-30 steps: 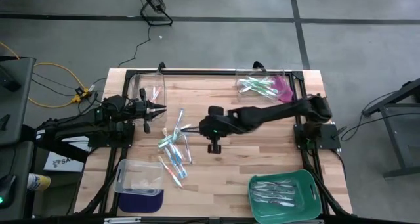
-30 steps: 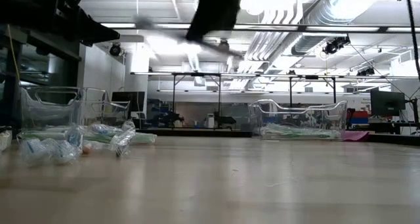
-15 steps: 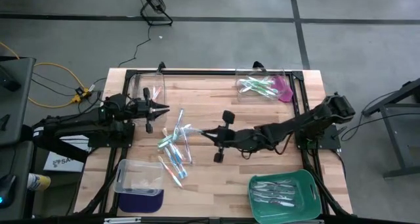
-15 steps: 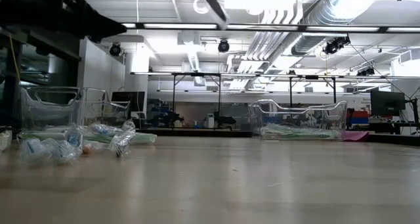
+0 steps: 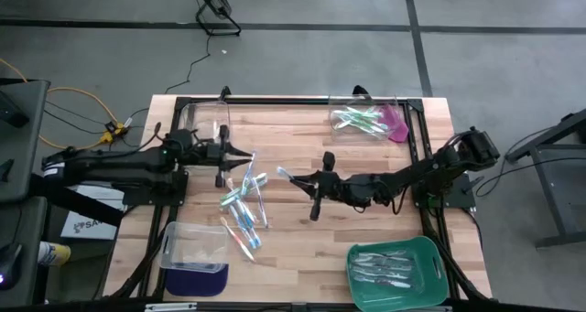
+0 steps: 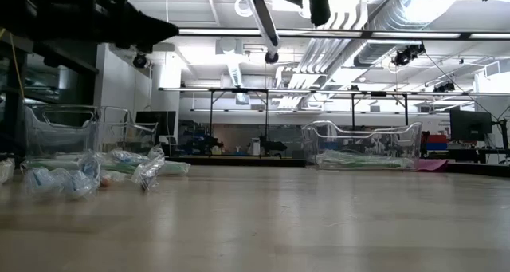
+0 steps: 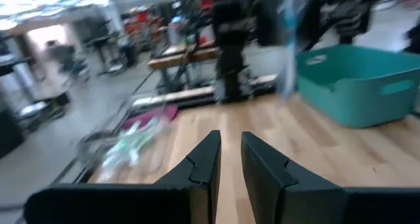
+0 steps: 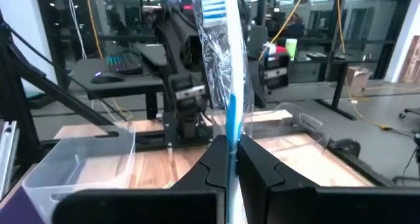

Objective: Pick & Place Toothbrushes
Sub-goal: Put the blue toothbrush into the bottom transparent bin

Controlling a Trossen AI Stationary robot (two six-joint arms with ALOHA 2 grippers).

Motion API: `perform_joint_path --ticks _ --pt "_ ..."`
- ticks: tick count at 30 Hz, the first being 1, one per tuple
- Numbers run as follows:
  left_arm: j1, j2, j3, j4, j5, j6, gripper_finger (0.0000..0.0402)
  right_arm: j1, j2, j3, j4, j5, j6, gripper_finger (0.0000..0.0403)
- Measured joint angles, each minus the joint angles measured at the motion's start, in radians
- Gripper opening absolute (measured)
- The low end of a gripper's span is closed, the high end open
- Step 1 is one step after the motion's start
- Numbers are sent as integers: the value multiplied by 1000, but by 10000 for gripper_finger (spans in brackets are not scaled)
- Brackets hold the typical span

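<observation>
Spanning most of the high view is a wooden table (image 5: 302, 248), and the sorting on it looks partly done. Three containers already hold toothbrushes: a clear bin (image 5: 366, 120) at upper centre-right with a green bunch, a green tray (image 5: 430, 252) at lower right with about four pale ones, and a second clear bin (image 5: 189, 120) at upper left with only a few. A third clear bin (image 5: 194, 246) at lower left looks nearly empty, though its contents are hard to tell. What is left is the loose pile of toothbrushes (image 5: 244, 202) left of centre, roughly ten wrapped sticks, mostly blue and green with one pink-orange. The right gripper (image 5: 309, 180), at mid-frame, is clamped tight on one blue wrapped toothbrush (image 8: 222, 66), held clear above the table, its head jutting toward the pile; it probably goes next to whichever container takes blue. The left gripper (image 5: 240, 157) sits at the pile's upper edge, just right of the upper-left bin; its two fingers (image 7: 269, 168) stand slightly parted with nothing between them.
</observation>
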Motion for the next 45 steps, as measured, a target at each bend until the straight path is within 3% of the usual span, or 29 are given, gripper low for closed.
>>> perform_joint_path --ticks 5,15,19,25,29,37,45 --pt "0 97 0 141 89 0 58 0 0 -7 16 1 3 8" --pt "-101 278 0 381 97 56 58 -4 1 -7 27 0 -5 8" --pt "-192 347 0 502 -1 115 58 -14 1 -7 32 -8 -5 8" --pt "-293 412 24 545 -293 126 63 -26 10 -6 40 -86 -23 8" --pt "-310 442 73 539 -285 130 96 -26 26 -6 40 -105 -32 8" --pt "-340 518 156 516 -251 123 198 -26 30 -6 70 -110 -84 9" --pt "-340 562 229 508 -251 119 225 -33 30 -6 37 -107 -103 9"
